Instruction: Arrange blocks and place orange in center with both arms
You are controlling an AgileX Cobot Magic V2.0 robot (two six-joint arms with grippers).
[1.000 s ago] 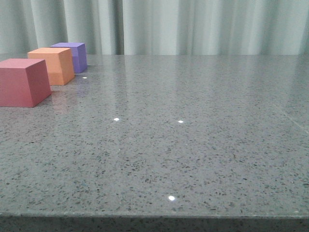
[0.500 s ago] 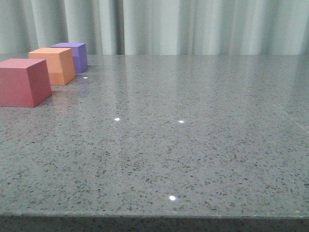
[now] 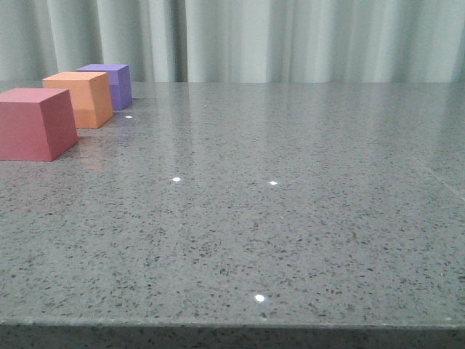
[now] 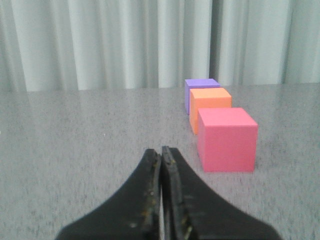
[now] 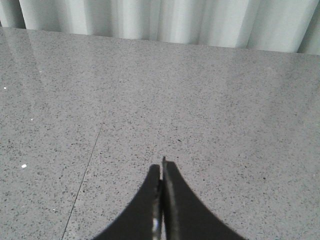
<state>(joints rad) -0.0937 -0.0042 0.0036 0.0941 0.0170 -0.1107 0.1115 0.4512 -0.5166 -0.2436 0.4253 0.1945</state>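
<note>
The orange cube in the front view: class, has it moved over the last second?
No. The orange cube sits between the pink cube and purple cube, the same as before against the table's far edge.

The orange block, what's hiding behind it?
Behind the orange block stands the purple block, farther back toward the curtain. The orange one covers the purple block's lower near part, so whether they touch cannot be told.

Even soft light, pinpoint glare on table [image 3: 305, 218], fingers [image 4: 150, 200] fairly sharp
</note>
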